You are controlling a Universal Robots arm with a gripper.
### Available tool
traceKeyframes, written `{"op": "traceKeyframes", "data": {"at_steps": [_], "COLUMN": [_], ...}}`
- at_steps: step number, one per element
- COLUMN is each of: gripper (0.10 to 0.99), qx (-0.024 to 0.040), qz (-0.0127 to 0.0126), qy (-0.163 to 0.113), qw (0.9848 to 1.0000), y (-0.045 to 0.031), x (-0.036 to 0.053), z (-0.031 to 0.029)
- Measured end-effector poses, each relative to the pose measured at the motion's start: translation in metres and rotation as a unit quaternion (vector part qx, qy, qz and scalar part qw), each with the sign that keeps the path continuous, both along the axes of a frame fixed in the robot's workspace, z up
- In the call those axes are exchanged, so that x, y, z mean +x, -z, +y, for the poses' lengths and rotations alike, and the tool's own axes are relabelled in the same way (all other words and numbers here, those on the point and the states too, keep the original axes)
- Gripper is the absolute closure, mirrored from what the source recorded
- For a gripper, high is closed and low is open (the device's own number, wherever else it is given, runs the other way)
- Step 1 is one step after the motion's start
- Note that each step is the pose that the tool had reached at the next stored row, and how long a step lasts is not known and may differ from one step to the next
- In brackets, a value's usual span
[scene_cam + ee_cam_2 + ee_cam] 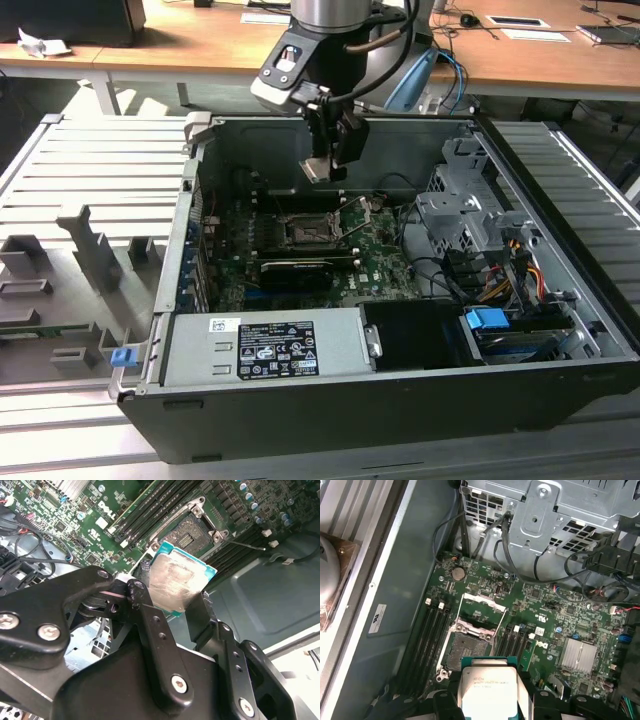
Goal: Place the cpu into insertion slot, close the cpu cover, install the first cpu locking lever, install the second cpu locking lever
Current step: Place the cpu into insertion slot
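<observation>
The tool (pixel 170 602) is clamped on the cpu (pixel 176 580), held clear above the open insertion slot (pixel 188 534). Placing is in hand, and seating likely calls for square, level alignment.

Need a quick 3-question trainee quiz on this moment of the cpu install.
1. True or false: the cpu hangs above the insertion slot, not seated in it.
2. Fill in: the cpu cover stands ___ (open or shut).
3. What does the tool grip? A) the cpu cover B) the cpu C) nothing

Key: 1 true; 2 open; 3 B.
</observation>
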State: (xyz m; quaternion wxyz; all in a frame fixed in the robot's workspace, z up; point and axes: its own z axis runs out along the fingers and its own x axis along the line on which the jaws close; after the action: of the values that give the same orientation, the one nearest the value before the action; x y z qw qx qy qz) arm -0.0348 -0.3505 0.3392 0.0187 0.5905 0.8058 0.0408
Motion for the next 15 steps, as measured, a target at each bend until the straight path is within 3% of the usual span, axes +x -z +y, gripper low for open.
{"op": "traceKeyframes", "data": {"at_steps": [9,15], "gripper": [0.557,0.557], "qx": [0.0,-0.0001], "qz": [0.0,0.0], "qy": [0.02,0.061], "qw": [0.9998,0.9981], "y": [0.0006,0.0031], "x": [0.0,0.0], "z": [0.0,0.0]}}
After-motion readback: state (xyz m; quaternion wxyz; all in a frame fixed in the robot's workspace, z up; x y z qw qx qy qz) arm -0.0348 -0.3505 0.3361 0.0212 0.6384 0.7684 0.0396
